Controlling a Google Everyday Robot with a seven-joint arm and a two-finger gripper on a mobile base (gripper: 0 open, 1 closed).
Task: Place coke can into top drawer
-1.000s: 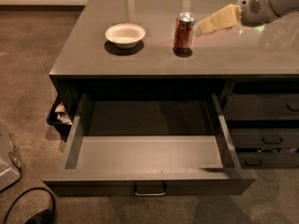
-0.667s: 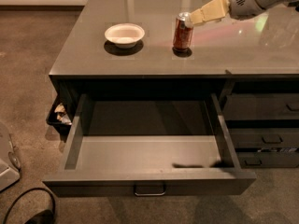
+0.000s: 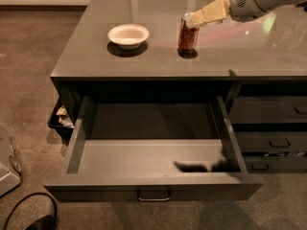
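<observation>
Finding: the gripper [image 3: 194, 18] has closed in on the coke can [image 3: 188, 37] over the last second. It was standing clear at the can's 3 o'clock and has since travelled toward 9 o'clock. Its cream tip now overlaps the can's silver top in view, with the arm reaching in from the can's 2 o'clock. Between the last two views the tip barely moved, but the approach to the can is still going on. You cannot tell how far the gripper is open, nor whether it has any hold on the can. The can stands upright on the desk [image 3: 240, 56] and has not shifted or tilted, so treat it as not yet lifted. The white bowl [image 3: 128, 35] rests well apart at the can's 9 o'clock, undisturbed. The top drawer [image 3: 144, 157] is pulled fully out at the can's 6 o'clock. Its grey floor carries only a dark shadow toward its 4 o'clock corner, and the handle [image 3: 153, 194] is at front centre. The stacked drawers [image 3: 273, 128] at 3 o'clock of the open drawer are closed. Assessment: the task is at the approach stage. Securing the can comes next, then a lift clear of the desk edge and a lowering toward 6 o'clock. A contact this high on the can would risk tipping it.
</observation>
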